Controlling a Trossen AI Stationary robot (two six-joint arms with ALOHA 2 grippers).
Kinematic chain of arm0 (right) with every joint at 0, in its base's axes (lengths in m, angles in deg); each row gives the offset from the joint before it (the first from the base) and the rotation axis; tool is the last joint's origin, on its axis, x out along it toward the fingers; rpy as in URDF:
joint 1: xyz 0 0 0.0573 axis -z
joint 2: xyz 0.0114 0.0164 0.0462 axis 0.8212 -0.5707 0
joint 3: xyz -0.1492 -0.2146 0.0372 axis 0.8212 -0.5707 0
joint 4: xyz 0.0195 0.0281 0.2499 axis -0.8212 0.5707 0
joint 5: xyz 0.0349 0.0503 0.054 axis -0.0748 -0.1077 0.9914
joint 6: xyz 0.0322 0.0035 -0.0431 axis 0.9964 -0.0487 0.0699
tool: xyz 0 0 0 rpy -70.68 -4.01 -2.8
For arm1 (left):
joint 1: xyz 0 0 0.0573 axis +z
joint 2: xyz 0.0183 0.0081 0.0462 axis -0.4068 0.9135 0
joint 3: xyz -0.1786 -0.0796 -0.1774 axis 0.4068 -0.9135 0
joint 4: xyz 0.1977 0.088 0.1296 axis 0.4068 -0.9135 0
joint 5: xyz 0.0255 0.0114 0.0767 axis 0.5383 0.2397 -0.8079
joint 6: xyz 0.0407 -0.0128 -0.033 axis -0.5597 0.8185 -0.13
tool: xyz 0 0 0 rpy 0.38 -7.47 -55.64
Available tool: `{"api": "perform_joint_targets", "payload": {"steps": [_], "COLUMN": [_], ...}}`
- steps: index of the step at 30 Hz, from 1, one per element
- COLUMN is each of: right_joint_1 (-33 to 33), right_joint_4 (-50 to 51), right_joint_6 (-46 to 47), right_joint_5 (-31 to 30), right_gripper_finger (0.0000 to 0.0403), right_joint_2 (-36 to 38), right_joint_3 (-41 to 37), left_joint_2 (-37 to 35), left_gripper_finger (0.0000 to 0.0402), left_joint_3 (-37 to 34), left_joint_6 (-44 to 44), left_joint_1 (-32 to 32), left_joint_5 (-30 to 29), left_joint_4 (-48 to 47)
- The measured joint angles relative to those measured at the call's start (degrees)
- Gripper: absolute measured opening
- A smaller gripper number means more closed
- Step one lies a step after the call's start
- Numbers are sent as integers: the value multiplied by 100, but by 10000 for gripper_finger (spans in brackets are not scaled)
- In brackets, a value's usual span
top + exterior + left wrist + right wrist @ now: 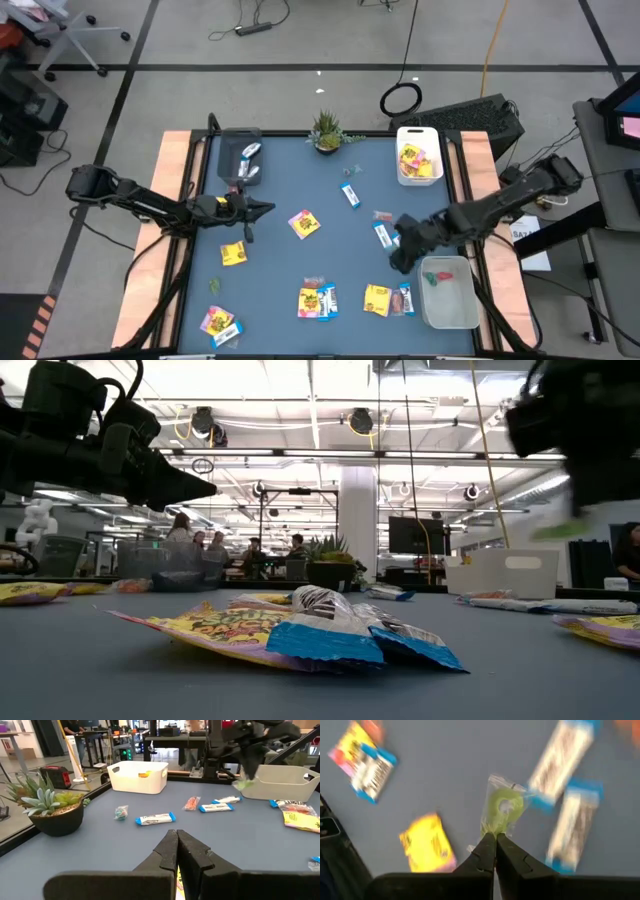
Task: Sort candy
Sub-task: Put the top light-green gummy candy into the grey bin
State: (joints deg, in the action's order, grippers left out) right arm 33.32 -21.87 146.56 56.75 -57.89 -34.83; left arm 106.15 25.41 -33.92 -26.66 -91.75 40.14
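The right pincer [495, 836] pinches a green wrapped candy [502, 810] by its wrapper's edge, lifted off the tabletop [280, 200] near the clear bin [450, 300], likely its destination. The left pincer [268, 209], pressed together, waits.

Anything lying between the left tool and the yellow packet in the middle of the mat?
No. In the high view, bare blue mat separates the shut left tool from the yellow packet.
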Motion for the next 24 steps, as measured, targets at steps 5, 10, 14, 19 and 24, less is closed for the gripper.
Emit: {"api": "perform_joint_targets", "payload": {"steps": [5,10,14,19,24], "right_joint_1": [-983,-1888,-2309,-2392,-2273], "right_joint_4": [1141,2331,2717,2135,1723], "right_joint_6": [1409,3016,3936,4044,3711], "right_joint_5": [102,674,1508,1489,1750], "right_gripper_finger": [0,0,0,0,1], "right_joint_2": [-30,-43,-120,-127,-127], "right_joint_3": [630,996,813,252,-306], "left_joint_2": [0,-1,-2,0,0], "left_gripper_finger": [11,11,11,11,11], "left_joint_3": [0,0,0,0,0], "left_joint_6": [2,4,9,13,13], "left_joint_1": [0,0,0,-4,-2], "left_joint_5": [-2,-2,142,378,376], "left_joint_4": [-11,-97,-143,-155,-155]}}
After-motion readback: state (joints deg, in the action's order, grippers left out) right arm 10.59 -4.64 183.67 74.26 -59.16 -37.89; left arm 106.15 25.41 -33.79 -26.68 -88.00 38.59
